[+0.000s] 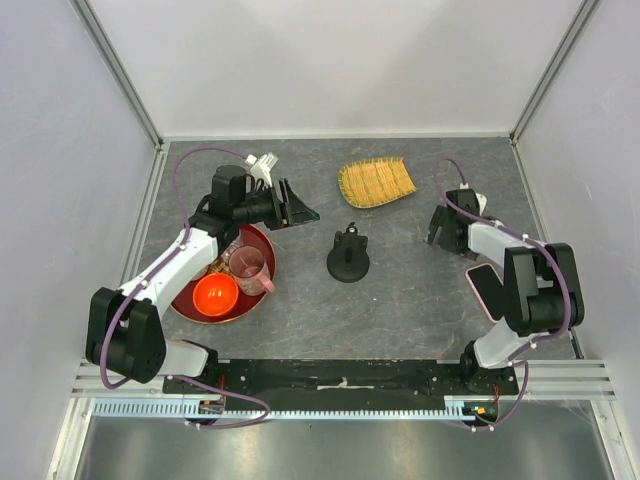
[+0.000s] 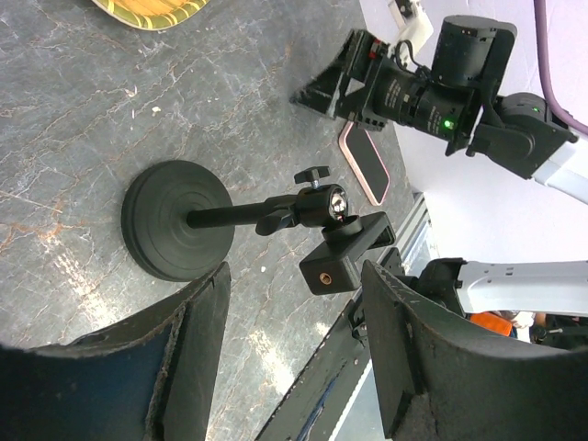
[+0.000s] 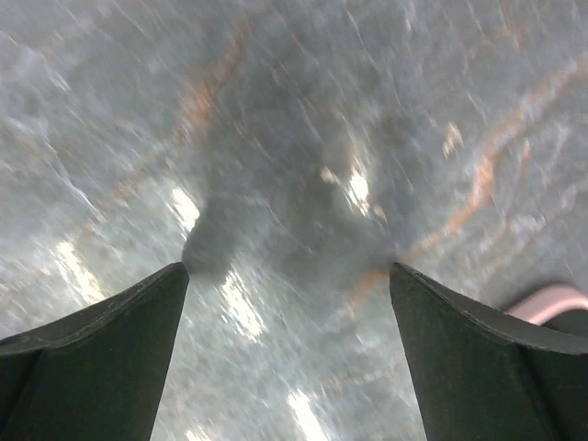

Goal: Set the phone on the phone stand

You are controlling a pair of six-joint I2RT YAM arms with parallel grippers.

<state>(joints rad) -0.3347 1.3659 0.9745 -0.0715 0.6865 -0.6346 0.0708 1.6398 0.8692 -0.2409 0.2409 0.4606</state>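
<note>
The phone [image 1: 482, 288], pale pink edge and dark screen, lies flat on the table at the right, partly under my right arm. It also shows in the left wrist view [image 2: 366, 163], and as a pink edge in the right wrist view [image 3: 548, 301]. The black phone stand [image 1: 348, 260] stands mid-table; its disc base and cradle arm show in the left wrist view [image 2: 175, 219]. My left gripper [image 1: 300, 208] is open and empty, left of the stand in the top view. My right gripper [image 1: 437, 230] is open, low over bare table beside the phone [image 3: 289, 285].
A red tray [image 1: 215, 316] at the left holds an orange bowl [image 1: 215, 294] and a pink cup [image 1: 250, 268]. A yellow woven tray [image 1: 376, 181] lies at the back. Walls close in on both sides.
</note>
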